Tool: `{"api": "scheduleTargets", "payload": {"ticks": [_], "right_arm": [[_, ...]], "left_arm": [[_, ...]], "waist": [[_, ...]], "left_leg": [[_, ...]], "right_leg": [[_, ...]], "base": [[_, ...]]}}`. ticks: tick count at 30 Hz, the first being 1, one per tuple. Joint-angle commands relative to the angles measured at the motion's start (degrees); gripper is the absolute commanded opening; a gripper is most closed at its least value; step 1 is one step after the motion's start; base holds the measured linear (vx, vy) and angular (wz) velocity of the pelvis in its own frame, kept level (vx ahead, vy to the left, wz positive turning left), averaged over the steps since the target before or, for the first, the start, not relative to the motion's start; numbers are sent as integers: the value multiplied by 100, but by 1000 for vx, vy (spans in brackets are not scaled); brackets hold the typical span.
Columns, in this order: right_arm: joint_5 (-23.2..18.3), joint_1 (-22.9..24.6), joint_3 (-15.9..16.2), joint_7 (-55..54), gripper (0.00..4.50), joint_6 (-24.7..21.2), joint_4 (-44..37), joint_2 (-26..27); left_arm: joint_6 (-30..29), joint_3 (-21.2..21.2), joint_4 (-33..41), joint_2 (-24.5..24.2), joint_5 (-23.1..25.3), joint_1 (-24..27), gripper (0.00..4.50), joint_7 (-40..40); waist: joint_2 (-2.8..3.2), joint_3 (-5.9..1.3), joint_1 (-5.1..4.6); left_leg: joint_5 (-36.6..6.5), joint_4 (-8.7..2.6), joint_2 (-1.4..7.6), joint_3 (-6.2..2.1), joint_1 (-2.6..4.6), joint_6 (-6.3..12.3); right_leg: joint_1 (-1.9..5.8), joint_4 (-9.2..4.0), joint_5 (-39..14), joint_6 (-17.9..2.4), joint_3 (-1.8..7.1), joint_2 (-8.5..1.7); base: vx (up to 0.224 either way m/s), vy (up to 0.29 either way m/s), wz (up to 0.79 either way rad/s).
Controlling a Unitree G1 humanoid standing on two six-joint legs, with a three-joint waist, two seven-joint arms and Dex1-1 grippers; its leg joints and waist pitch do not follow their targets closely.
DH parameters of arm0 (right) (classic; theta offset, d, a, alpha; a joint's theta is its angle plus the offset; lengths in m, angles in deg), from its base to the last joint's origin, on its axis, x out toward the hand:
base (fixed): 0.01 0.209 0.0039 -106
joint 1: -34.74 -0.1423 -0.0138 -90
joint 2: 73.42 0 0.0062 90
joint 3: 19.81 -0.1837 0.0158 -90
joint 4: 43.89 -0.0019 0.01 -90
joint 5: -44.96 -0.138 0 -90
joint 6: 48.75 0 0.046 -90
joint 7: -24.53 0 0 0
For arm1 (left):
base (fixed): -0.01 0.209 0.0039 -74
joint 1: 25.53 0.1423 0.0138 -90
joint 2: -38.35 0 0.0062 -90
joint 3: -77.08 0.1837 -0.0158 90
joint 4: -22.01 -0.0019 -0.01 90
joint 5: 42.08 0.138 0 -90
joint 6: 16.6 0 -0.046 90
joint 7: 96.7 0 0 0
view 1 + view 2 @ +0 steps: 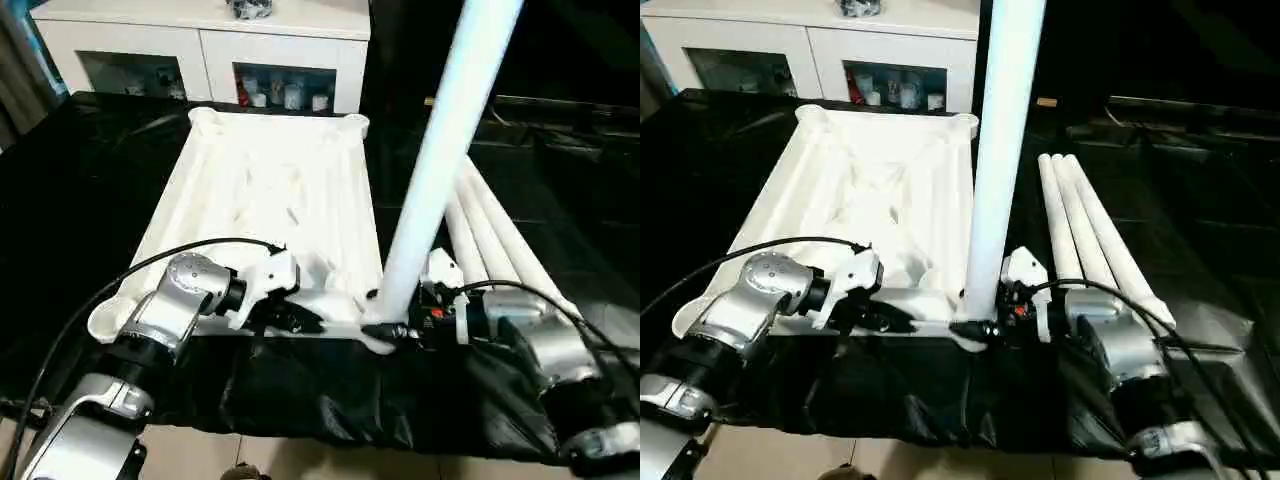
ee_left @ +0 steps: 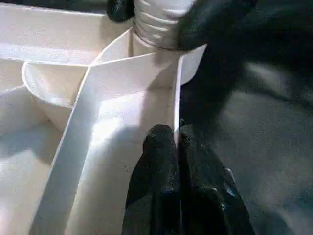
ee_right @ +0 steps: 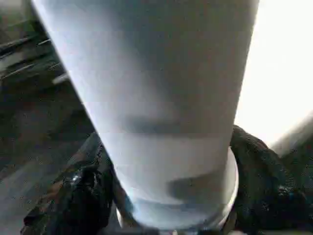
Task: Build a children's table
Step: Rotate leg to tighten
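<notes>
The white tabletop (image 1: 270, 190) lies upside down on black cloth, ribbed underside up. One white leg (image 1: 440, 150) stands nearly upright in its near right corner socket (image 1: 378, 335). My right gripper (image 1: 395, 330) is shut around the base of this leg, a black finger (image 3: 83, 196) on each side. My left gripper (image 1: 300, 320) is shut on the tabletop's near rim (image 2: 177, 98), just left of that socket, fingers (image 2: 161, 161) pinching the thin wall. The leg's ridged end (image 2: 156, 19) enters the socket there. Three more legs (image 1: 490, 235) lie side by side right of the tabletop.
A white glass-doored cabinet (image 1: 200, 40) stands behind the work surface. Black cloth (image 1: 80, 180) covers the surface and hangs over its front edge (image 1: 330, 400). Black cables run along both forearms. The lying legs are close to my right forearm (image 1: 545, 340).
</notes>
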Motion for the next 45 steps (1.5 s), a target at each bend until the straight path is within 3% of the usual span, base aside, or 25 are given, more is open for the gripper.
{"api": "scheduleTargets", "payload": {"ticks": [1, 3, 4, 7, 8, 9, 13, 14, 17, 21, 26, 34, 36, 45], "right_arm": [[233, -103, 204, -616, 278, 47, 273, 270], [232, -193, 41, -1209, 277, 39, 489, 524], [216, -228, -73, -1543, 277, -1, 584, 692], [293, -308, -250, -2329, 277, 96, 852, 1038], [311, -336, -284, -2493, 332, 141, 941, 1112], [494, -382, -211, -2797, 346, 367, 1115, 1233], [529, -398, -138, -2840, 377, 475, 1165, 1323], [597, -408, -65, -2774, 377, 533, 1154, 1299], [615, -416, -39, -2474, 407, 658, 1109, 1174], [458, -402, 13, -1623, 407, 760, 975, 899], [-23, -207, 193, 42, 407, 394, 311, 357], [-52, 1, 686, 1546, 407, -52, -236, -397], [-58, 30, 753, 1685, 392, -135, -325, -461], [-146, 134, 836, 1859, 326, -428, -566, -478]], "left_arm": [[-78, 14, 51, 358, -74, -178, 0, 434], [-175, -32, 32, 542, -51, -196, 0, 755], [-238, -70, 7, 680, -27, -211, 0, 1021], [-318, -74, 8, 985, 67, -201, 0, 1531], [-322, -53, 12, 1045, 115, -194, 0, 1644], [-369, 20, 97, 1172, 164, -144, 0, 1757], [-376, 148, 226, 1202, 204, -74, 0, 1692], [-361, 195, 282, 1146, 205, -40, 0, 1576], [-277, 187, 316, 1001, 156, -5, 0, 1319], [-196, 172, 410, 772, 42, 63, 0, 873], [-135, 252, 517, 395, -108, 128, 0, 103], [0, 329, 461, 57, -186, 33, 0, -667], [27, 341, 432, 18, -191, 7, 0, -761], [125, 355, 306, -123, -175, -48, 0, -988]], "waist": [[2, -303, -23], [5, -300, -50], [-26, -306, -64], [-6, -333, -73], [-6, -339, -73], [2, -353, -74], [23, -352, -51], [-4, -351, -51], [12, -345, -51], [12, -352, -50], [23, -358, -6], [22, -358, 82], [51, -362, 96], [59, -370, 118]], "left_leg": [[-1045, -450, 334, -157, 11, 3], [-1065, -438, 337, -136, 46, 60], [-1031, -438, 329, -136, 31, 84], [-704, -419, 327, -126, 12, 132], [-606, -412, 322, -125, 2, 190], [-550, -400, 315, -120, -4, 248], [-572, -405, 318, -115, 1, 326], [-575, -408, 329, -112, 5, 356], [-624, -409, 330, -109, 8, 379], [-584, -396, 328, -111, -13, 487], [-468, -381, 362, -97, -12, 682], [-528, -374, 372, -93, -5, 622], [-536, -377, 373, -98, 1, 589], [-550, -381, 373, -104, 5, 496]], "right_leg": [[266, -517, -1385, -1294, 286, -578], [216, -541, -1382, -1214, 312, -554], [230, -538, -1351, -1219, 313, -555], [243, -489, -890, -1275, 312, -546], [249, -471, -684, -1297, 306, -537], [256, -461, -546, -1317, 304, -543], [258, -458, -446, -1312, 303, -528], [256, -457, -404, -1318, 301, -532], [251, -466, -448, -1318, 305, -541], [276, -445, -270, -1380, 302, -542], [274, -405, 24, -1459, 281, -512], [262, -415, -145, -1468, 272, -533], [254, -418, -152, -1483, 266, -532], [262, -405, -65, -1521, 263, -532]], "base": [[0, 0, 0], [0, 0, 0], [0, 0, 0], [0, 0, 0], [0, 0, 0], [0, 0, 0], [0, 0, 0], [0, 0, 0], [0, 0, 0], [0, 0, 0], [0, 0, 0], [0, 0, 0], [0, 0, 0], [0, 0, 0]]}}
